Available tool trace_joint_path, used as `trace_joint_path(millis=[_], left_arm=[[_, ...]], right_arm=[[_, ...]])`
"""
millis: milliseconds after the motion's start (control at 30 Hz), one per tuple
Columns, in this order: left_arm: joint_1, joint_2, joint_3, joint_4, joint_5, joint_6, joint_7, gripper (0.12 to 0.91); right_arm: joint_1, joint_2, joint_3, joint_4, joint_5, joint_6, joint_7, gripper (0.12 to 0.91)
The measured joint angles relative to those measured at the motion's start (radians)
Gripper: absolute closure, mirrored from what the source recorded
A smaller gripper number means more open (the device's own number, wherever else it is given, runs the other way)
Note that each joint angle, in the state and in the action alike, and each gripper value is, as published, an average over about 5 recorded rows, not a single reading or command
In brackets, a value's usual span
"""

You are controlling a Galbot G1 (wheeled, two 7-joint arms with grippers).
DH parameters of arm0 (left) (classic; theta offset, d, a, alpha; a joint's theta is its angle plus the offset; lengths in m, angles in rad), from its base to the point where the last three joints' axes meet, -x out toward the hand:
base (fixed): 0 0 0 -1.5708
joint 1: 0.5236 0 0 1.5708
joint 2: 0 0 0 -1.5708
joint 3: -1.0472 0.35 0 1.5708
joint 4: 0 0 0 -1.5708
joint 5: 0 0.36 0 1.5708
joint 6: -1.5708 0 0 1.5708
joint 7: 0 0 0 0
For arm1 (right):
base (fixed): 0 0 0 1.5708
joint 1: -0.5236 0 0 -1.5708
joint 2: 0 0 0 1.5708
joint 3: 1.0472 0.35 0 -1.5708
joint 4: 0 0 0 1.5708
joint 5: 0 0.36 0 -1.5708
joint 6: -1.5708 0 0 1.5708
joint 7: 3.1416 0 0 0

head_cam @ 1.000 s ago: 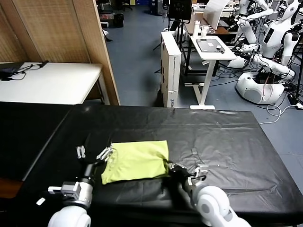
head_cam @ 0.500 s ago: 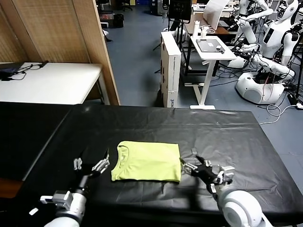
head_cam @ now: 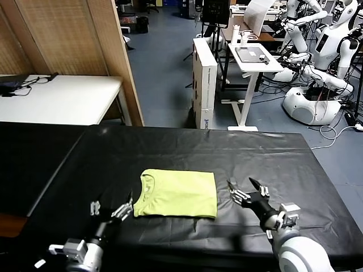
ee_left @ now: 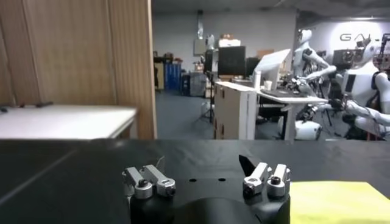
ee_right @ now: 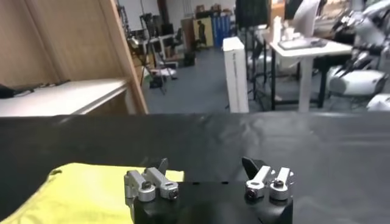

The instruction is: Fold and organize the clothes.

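Observation:
The lime yellow-green T-shirt [head_cam: 178, 193] lies folded into a flat rectangle on the black table [head_cam: 187, 153], plain side up, collar toward the left. My left gripper [head_cam: 111, 206] is open and empty, just off the shirt's near left corner. My right gripper [head_cam: 245, 190] is open and empty, a short way right of the shirt's right edge. The shirt's corner shows at the edge of the left wrist view [ee_left: 341, 201] and in the right wrist view [ee_right: 73, 192]. Neither gripper touches the cloth.
A white table [head_cam: 57, 99] stands at the back left beside a wooden partition [head_cam: 74, 39]. Beyond the black table are a white box [head_cam: 204, 79], a small desk [head_cam: 255, 56] and other white robots [head_cam: 323, 68].
My right gripper has let go of the shirt, and both grippers have drawn back toward me and outward. The shirt has shifted right and now lies flat and squared.

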Motion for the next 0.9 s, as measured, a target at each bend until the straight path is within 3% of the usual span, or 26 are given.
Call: trace_joint_path(millis=[333, 733, 900], left_arm=[[0.061, 0.018, 0.001, -0.014, 0.000, -0.008, 0.000, 0.123], [0.164, 0.046, -0.033, -0.061, -0.042, -0.002, -0.021, 0.123], [0.183, 0.048, -0.048, -0.065, -0.044, 0.000, -0.016, 0.123]], right_arm=[[-0.131, 0.034, 0.041, 0.035, -0.147, 0.190, -0.061, 0.118], [-0.305, 0.086, 0.050, 0.048, -0.332, 0.413, -0.058, 0.118], [-0.370, 0.114, 0.056, 0.038, -0.352, 0.450, -0.059, 0.118]])
